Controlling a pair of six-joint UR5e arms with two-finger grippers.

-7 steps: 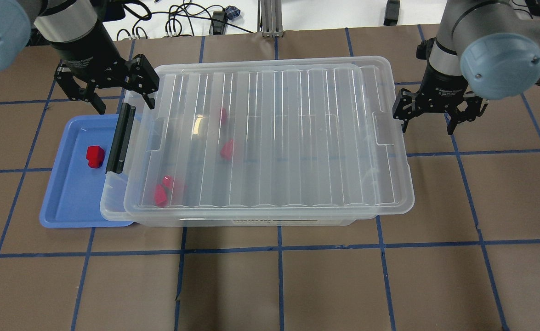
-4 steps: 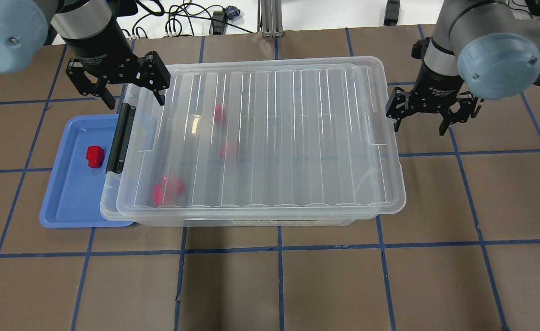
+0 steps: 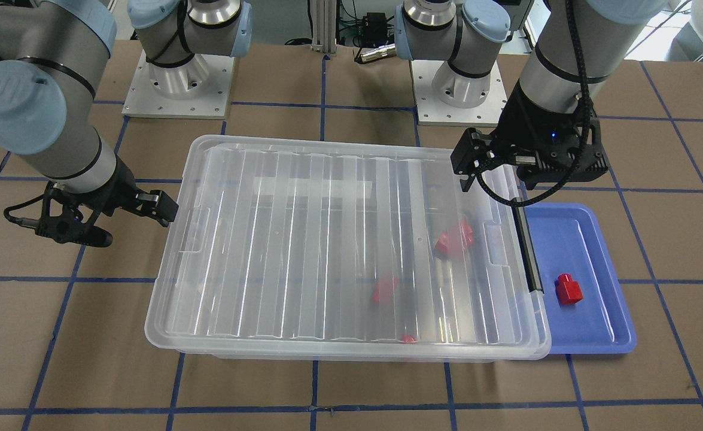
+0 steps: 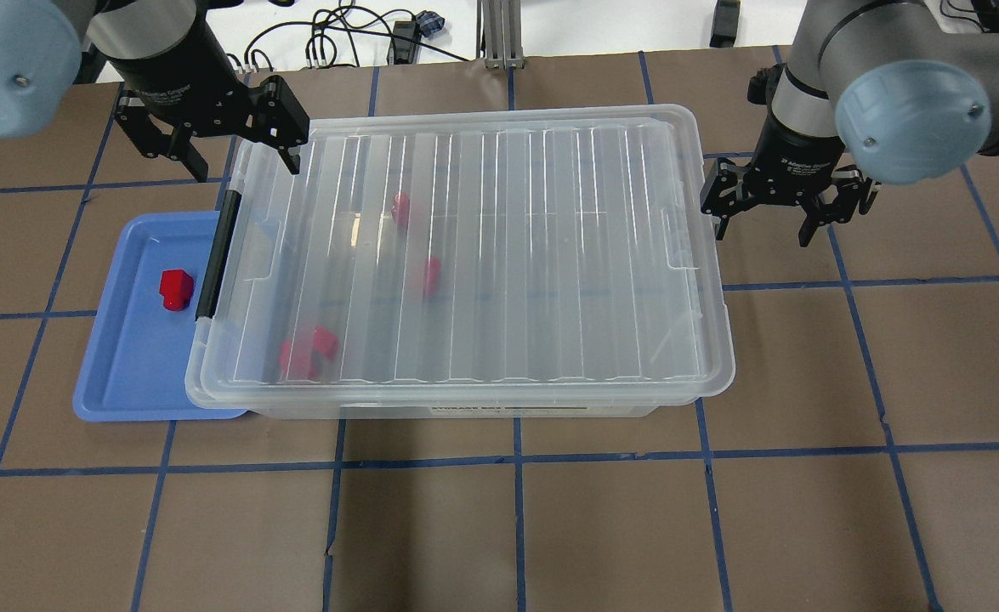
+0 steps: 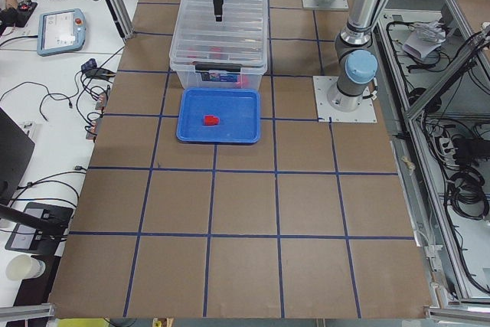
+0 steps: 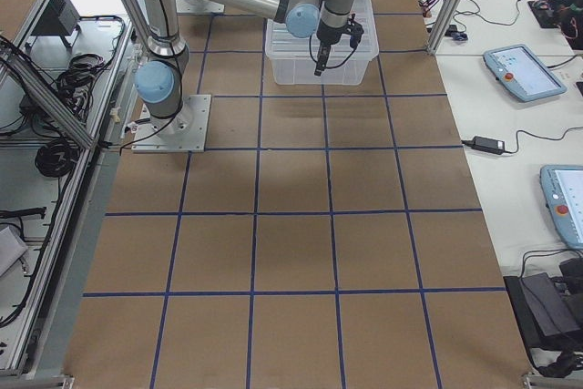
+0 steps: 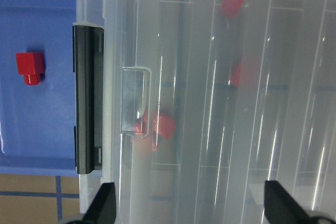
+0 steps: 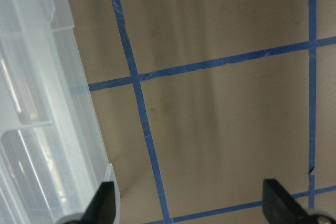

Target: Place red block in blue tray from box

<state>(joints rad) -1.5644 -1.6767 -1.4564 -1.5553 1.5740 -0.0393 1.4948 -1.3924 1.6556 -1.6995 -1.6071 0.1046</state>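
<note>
The box (image 4: 465, 255) is a large clear bin with its ribbed lid lying on top and a black latch handle (image 4: 214, 263) at its left end. Several red blocks (image 4: 308, 350) show through the lid. One more red block (image 4: 175, 288) lies in the blue tray (image 4: 133, 365), which sits against the box's left end and partly under it. My left gripper (image 4: 242, 163) is open and empty, above the box's far left corner. My right gripper (image 4: 763, 234) is open and empty, just off the box's right end. The left wrist view shows the latch handle (image 7: 86, 98) and the tray's red block (image 7: 29, 65).
The table is brown paper with a grid of blue tape lines (image 4: 516, 455). Cables (image 4: 337, 34) lie beyond the far edge. The right wrist view shows the lid's edge (image 8: 42, 103) beside bare table. In the front view the tray (image 3: 590, 323) sits right of the box (image 3: 327, 239).
The lid has slid left over the box, toward the tray. My right gripper has moved left, closer to the box's end. My left gripper has moved back and slightly right.
</note>
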